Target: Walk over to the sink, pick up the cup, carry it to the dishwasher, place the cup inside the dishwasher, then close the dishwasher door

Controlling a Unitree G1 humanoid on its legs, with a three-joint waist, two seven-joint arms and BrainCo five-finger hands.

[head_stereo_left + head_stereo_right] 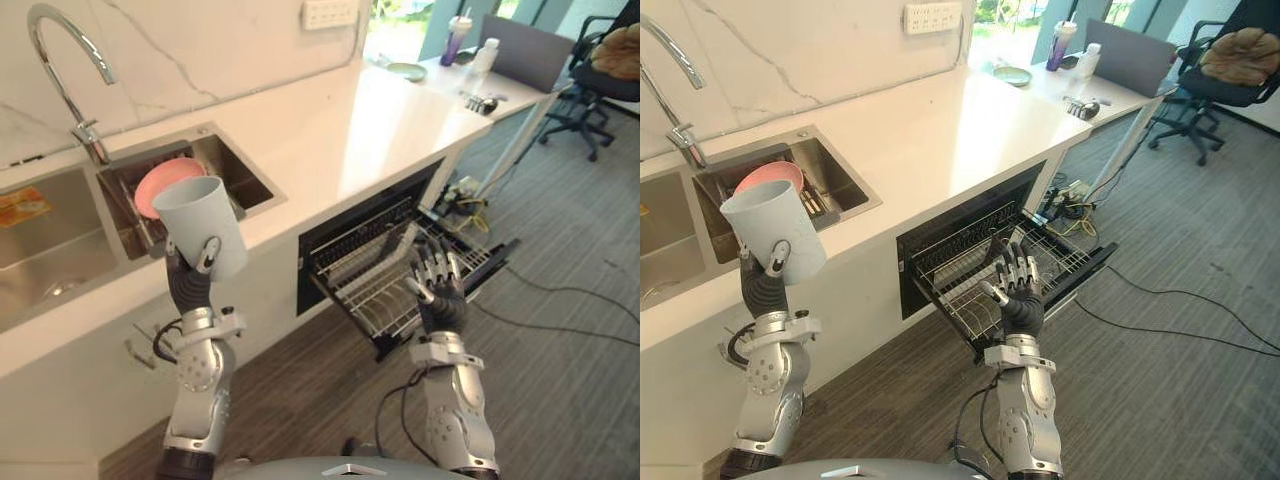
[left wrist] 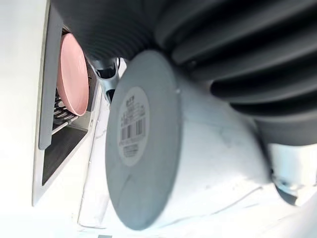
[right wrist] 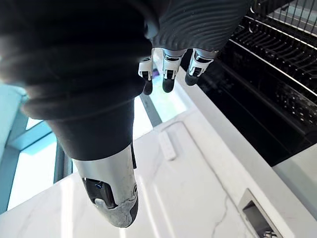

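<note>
Curling round the lower wall of the pale grey cup [image 1: 199, 224], the fingers [image 1: 209, 250] of your left hand [image 1: 188, 283] hold it raised, mouth up and tilted, in front of the sink [image 1: 252, 187]. A pink plate [image 1: 158, 183] leans in the sink behind it. Your right hand [image 1: 441, 300] is raised with its fingers straight and spread wide, holding nothing, in front of the open dishwasher [image 1: 335, 232] and its pulled-out wire rack [image 1: 372, 280], below the white bench [image 1: 350, 130].
</note>
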